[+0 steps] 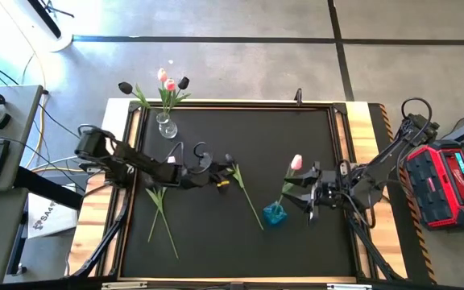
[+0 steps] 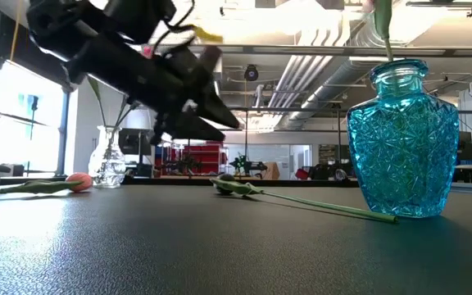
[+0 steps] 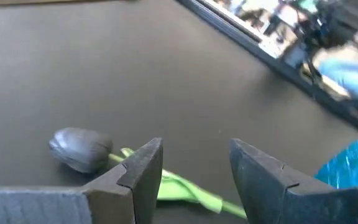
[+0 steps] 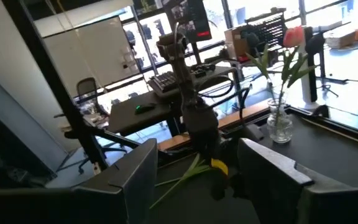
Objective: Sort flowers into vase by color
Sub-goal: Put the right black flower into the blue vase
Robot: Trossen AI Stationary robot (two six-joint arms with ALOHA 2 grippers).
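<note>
The surface (image 1: 216,242) wears a matt black mat, finely grained, framed by pale bare wood (image 1: 107,209). The blue vase (image 2: 401,139) is glossy cut glass with a faceted pattern, and the clear vase (image 1: 167,127) is patterned glass. The dark tulip head (image 3: 79,148) looks dull and slightly waxy, like plastic.

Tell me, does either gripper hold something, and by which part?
Nothing is held. The left gripper hangs open above the dark-headed artificial tulip; the right gripper is open too.

blue vase (image 3: 353,163): cut off at left wrist view's edge, blurred. pink tulip (image 2: 381,29) in it: head out of low view. dark tulip (image 3: 79,149): stem partly behind finger.
</note>
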